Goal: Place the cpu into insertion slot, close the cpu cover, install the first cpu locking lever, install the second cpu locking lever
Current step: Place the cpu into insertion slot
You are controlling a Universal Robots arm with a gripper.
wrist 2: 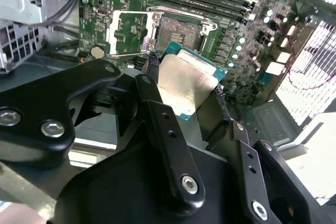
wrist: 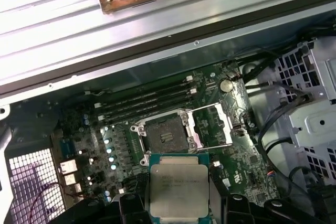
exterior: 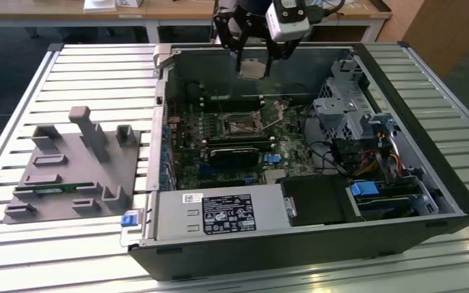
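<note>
My gripper (exterior: 253,66) hangs above the back of the open computer case, shut on the cpu (exterior: 251,69). In both wrist views the cpu (wrist 2: 185,83) (wrist: 178,191) shows its pale metal top with a green rim, clamped edge to edge between the black fingers (wrist 2: 157,103). The insertion slot (wrist: 166,136) (wrist 2: 181,31) (exterior: 241,127) lies bare on the green board, well below the chip. The cpu cover (wrist: 227,127) (wrist 2: 113,24), a silvery frame, is swung open beside the socket.
Long black memory slots (wrist: 147,100) run beside the socket. In the exterior view a metal drive cage (exterior: 344,113) and cables (exterior: 332,155) stand at the right, a power supply (exterior: 218,213) at the front, and a grey fixture (exterior: 76,165) lies on the slatted table at the left.
</note>
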